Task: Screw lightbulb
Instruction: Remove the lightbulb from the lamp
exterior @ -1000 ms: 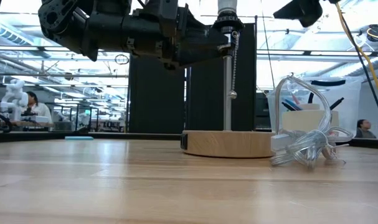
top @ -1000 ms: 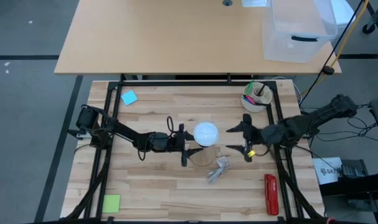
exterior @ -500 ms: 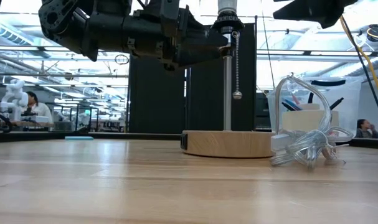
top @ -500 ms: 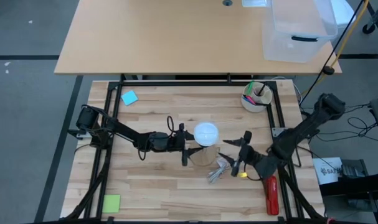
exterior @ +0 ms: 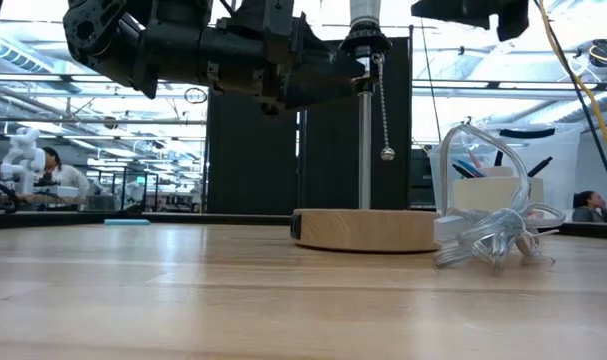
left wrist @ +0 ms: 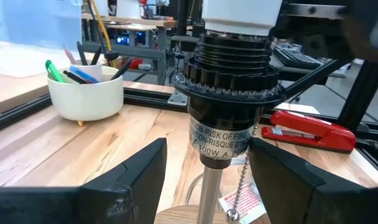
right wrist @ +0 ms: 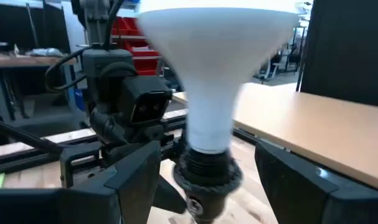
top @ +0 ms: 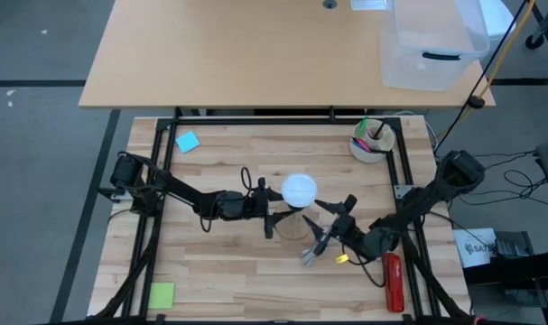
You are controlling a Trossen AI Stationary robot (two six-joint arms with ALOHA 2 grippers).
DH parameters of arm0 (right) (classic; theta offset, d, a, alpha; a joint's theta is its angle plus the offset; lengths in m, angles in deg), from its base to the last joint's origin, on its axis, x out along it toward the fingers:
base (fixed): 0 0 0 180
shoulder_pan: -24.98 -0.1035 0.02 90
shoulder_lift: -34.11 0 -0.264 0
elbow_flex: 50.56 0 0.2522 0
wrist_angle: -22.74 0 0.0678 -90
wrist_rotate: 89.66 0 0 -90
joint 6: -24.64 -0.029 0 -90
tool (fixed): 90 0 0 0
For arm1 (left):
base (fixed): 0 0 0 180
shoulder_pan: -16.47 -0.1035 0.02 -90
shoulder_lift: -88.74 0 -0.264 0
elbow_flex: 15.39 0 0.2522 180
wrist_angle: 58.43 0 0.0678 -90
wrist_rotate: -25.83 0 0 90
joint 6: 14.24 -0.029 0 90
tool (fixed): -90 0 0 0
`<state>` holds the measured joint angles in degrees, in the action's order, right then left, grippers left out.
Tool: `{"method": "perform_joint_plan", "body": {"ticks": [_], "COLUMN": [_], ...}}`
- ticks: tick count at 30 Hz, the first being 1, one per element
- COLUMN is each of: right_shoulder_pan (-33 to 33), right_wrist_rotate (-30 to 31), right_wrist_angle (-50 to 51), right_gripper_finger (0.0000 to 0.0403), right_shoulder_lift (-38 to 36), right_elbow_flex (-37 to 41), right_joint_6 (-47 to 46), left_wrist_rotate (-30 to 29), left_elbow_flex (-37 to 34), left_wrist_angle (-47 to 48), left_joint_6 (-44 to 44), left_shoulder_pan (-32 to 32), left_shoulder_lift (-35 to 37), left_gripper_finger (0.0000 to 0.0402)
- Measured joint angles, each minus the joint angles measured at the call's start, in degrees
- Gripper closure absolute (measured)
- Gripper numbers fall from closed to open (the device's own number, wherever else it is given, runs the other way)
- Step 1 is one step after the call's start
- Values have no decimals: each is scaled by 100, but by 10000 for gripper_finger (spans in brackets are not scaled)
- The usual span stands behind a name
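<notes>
**Bulb seated in socket, both grippers spread beside the lamp**

Landmark: black socket (left wrist: 229, 118) atop a thin metal post (exterior: 364, 150) rising from the round wooden base (exterior: 368, 230).

- Lightbulb (top: 299, 190): directly above the socket, neck entering its ribbed collar. Screw base buried inside the socket, not visible. Globe cut off at the frame edge in the left wrist view; only the flaring white neck (right wrist: 215, 87) seen in the right wrist view.
- Left gripper (top: 270, 218): just left of the socket at socket height, fingers (left wrist: 129, 180) spread wide on either side of it, no contact visible, grasping nothing.
- Right gripper (top: 330, 221): just right of the socket, fingers (right wrist: 136, 168) likewise apart, flanking the socket and bulb neck with gaps on both sides, holding nothing. Mostly cut off at the top of the low view.
- Pull chain (exterior: 384, 110): hanging from the socket, ball end free in the air beside the post.
- Clear coiled cord (exterior: 493, 235): on the table touching the wooden base's right side; far end hard to trace.
- White cup of pens (top: 372, 140): well behind and right of the socket.
- Red stapler (top: 393, 281): right of the socket, near the table's front edge, partly behind the right arm.
- Socket label only partly legible: "RISK OF FIRE".
</notes>
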<state>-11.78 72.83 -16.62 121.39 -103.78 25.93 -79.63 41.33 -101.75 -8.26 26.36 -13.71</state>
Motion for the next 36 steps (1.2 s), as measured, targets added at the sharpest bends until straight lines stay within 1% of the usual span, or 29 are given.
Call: {"method": "perform_joint_plan", "body": {"ticks": [3,4,7,10,12,14,19,23,29,32,36], "right_shoulder_pan": [84,110,200,300,368,447,682,794,819,819,819], "right_wrist_rotate": [28,121,635,1305,1574,1612,1607,1580,1574,1566,1445], "right_wrist_angle": [-24,-23,-21,-22,-22,-22,-22,-21,-24,-24,-24], "right_gripper_finger": [149,149,149,149,149,149,149,149,150,162,200], "right_shoulder_lift": [297,409,811,1174,1362,1507,1745,1789,1788,1788,1788], "right_elbow_flex": [-335,-472,-960,-1423,-1658,-1816,-1916,-1914,-1914,-1914,-1914], "right_joint_6": [186,280,700,1048,1205,1220,666,295,215,155,147], "left_wrist_rotate": [-43,-86,-158,-186,-199,-200,-201,-201,-201,-201,-199], "left_elbow_flex": [0,0,0,0,0,0,0,0,0,0,0], "left_wrist_angle": [0,0,-1,2,2,2,2,2,2,3,4], "left_joint_6": [0,2,9,4,4,0,-4,-5,-15,-22,-20], "left_shoulder_pan": [2,2,0,-2,0,-2,-2,-1,-2,0,0], "left_shoulder_lift": [0,0,2,0,2,1,0,0,2,1,0], "left_gripper_finger": [172,172,172,172,172,172,172,172,172,172,172]}}
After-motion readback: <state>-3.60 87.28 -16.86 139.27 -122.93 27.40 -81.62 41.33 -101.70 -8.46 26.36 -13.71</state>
